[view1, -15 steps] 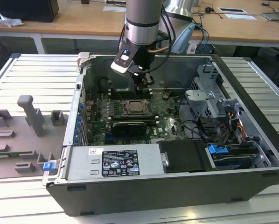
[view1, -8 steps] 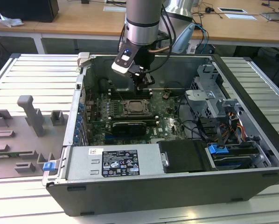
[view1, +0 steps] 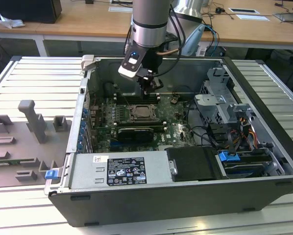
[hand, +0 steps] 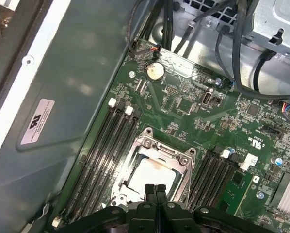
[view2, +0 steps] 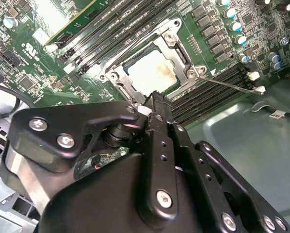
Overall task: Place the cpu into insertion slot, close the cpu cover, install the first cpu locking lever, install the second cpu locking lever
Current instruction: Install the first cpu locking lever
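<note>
Claw (hand: 155, 187), clenched, hides one edge of the cpu cover (hand: 185, 166) lying over the cpu (hand: 152, 174)

In the second wrist view the tool (view2: 152, 97) covers one edge of the cpu cover (view2: 120, 77) and a corner of the cpu (view2: 152, 70) inside it. In the first wrist view the tool (hand: 153, 188) hides an edge of the cpu cover (hand: 157, 143), and the picture's border cuts off the tool's body. In the exterior view the cpu cover (view1: 142, 113) is too small to tell whether it lies flat.
</note>
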### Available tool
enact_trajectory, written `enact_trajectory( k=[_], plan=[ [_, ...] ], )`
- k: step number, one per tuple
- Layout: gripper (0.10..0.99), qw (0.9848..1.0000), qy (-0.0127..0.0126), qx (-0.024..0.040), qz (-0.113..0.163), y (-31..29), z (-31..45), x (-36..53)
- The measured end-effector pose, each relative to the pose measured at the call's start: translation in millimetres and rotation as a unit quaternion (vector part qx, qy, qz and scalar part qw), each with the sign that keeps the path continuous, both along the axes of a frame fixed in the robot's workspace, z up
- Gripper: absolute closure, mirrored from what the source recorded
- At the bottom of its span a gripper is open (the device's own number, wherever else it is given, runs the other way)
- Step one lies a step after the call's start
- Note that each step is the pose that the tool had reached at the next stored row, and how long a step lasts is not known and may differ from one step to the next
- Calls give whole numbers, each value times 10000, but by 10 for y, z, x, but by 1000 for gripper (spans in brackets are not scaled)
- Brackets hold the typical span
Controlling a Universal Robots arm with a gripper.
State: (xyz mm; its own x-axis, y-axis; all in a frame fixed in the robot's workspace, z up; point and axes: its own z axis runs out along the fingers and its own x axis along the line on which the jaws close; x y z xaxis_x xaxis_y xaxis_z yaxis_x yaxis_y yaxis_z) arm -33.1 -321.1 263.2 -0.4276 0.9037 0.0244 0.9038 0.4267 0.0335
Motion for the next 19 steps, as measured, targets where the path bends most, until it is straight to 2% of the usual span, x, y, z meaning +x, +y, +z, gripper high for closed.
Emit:
enact_trajectory(
  k=[19],
  plan=[
    [980,9993,0,0,369,0,0,0]
  ],
)
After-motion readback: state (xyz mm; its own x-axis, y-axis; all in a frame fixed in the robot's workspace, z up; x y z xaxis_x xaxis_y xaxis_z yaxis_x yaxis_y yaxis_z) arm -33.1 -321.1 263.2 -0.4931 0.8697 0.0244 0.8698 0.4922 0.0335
